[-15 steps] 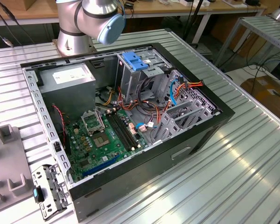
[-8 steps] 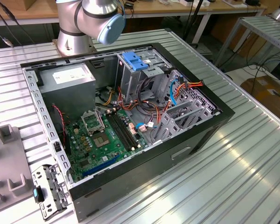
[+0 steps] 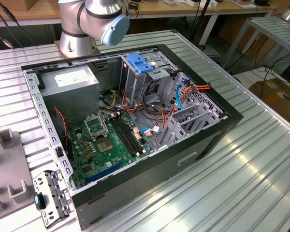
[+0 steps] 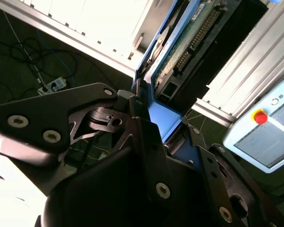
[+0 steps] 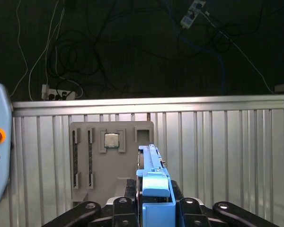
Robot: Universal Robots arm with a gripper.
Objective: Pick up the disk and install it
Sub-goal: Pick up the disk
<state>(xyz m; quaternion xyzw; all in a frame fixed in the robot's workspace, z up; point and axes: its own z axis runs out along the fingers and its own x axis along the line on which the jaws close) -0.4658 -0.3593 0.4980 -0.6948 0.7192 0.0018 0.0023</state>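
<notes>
In both wrist views my gripper (image 5: 154, 195) is shut on the disk (image 5: 152, 163), with its black fingers (image 5: 128, 190) pressing on the blue carrier frame from either side. In the first wrist view the disk is edge-on, sticking out past the fingertips over the ribbed metal table. The second wrist view has the gripper (image 4: 163, 120) clamped on the blue frame, and the disk (image 4: 184, 42) turns its green circuit board side to the camera. In the exterior view the open computer case (image 3: 232, 118) lies on the table, its grey drive cage (image 3: 152, 77) topped by a blue latch (image 3: 141, 63).
The arm's base (image 3: 84, 26) stands behind the case. A grey box with a white sticker (image 3: 70, 79) sits in the case's back corner. A grey fixture tray (image 5: 111, 165) holding a small chip (image 5: 111, 140) lies on the table. A pendant with a red button (image 4: 270, 137) is nearby.
</notes>
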